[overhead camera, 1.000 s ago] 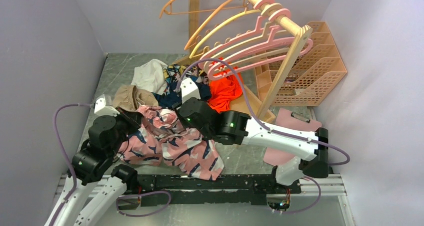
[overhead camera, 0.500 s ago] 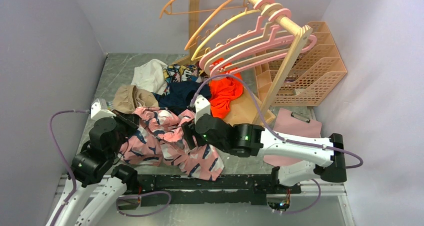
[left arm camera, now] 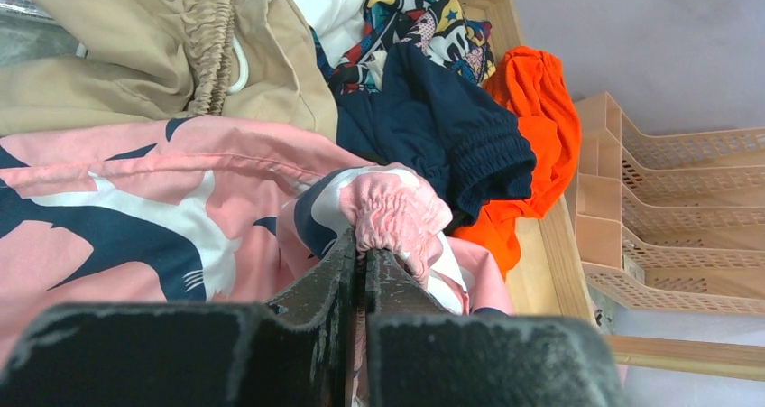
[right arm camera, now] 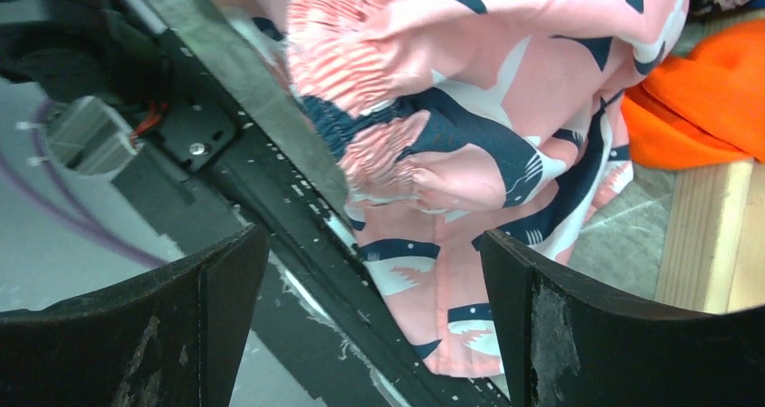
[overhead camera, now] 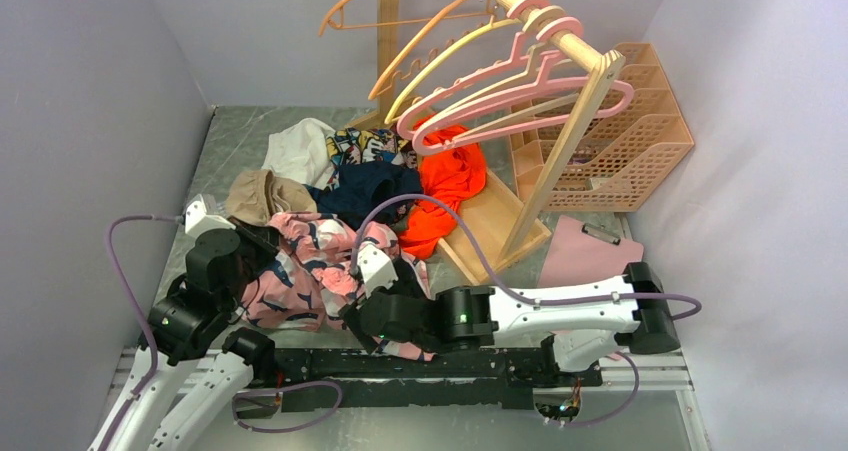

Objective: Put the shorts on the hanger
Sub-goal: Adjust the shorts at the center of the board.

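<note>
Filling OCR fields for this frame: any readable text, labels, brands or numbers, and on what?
No text is legible in any view.
The comic-print garment: busy graphics, any lettering too blurred to read.
The shorts: whale print only, no words.
</note>
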### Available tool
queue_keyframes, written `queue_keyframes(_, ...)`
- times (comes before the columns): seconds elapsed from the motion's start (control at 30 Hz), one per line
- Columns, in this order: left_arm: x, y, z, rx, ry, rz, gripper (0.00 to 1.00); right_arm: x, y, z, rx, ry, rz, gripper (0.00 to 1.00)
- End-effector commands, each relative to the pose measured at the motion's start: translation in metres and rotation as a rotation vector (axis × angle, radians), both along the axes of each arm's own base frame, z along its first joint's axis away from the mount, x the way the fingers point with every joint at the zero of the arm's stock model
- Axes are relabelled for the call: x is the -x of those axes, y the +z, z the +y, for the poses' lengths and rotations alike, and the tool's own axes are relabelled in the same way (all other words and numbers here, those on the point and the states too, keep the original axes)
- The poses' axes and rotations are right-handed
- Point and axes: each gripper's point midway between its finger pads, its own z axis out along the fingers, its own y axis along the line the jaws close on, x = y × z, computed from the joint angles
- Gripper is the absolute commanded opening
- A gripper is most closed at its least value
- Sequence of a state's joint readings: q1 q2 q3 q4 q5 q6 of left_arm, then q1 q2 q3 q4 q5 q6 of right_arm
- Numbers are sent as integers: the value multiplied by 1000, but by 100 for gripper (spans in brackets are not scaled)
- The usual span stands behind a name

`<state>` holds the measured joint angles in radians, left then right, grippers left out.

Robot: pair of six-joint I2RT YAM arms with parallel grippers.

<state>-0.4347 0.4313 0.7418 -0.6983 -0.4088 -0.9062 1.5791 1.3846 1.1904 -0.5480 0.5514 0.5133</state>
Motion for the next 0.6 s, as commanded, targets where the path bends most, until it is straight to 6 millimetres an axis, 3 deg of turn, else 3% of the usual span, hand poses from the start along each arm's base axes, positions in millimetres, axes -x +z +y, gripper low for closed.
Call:
queue_keyframes(0.0,-2,7,2,9,16,-18,7,-17,-26,-3,44,-126,-36,91)
queue_keyframes(0.2,1,11,2,-9,-1,-24,7,-47,-34,9,38,-234,-50,78)
queue_keyframes(0.3,2,17,1,-36,-29,-36,7,-59,-27,7,28,-272,-73,56)
queue_keyframes(0.53,3,19,-14,-116,-164,-45,7,-98,8,-39,90,-424,-204,0)
queue_keyframes(0.57,3,17,-20,-129,-202,-44,7,-105,11,-47,99,-448,-213,0)
